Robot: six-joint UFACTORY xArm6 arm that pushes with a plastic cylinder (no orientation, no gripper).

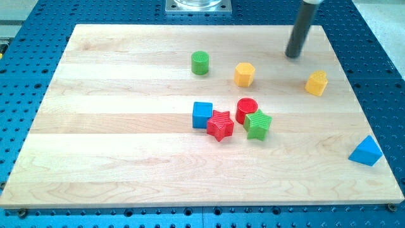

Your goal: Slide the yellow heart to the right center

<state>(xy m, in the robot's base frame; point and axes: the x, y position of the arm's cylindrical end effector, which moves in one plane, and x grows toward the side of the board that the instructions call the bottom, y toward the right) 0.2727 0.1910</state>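
The yellow heart (316,83) lies on the wooden board (126,158) at the view's right, a little above mid-height. My tip (292,55) is moving low over the board up and to the left of the heart, a short gap away, not touching it. A yellow hexagon (244,74) sits further left of the heart.
A green cylinder (200,63) is at the top middle. A blue cube (202,114), red star (219,125), red cylinder (246,109) and green star (257,123) cluster at the centre. A blue triangle (366,152) lies at the lower right edge.
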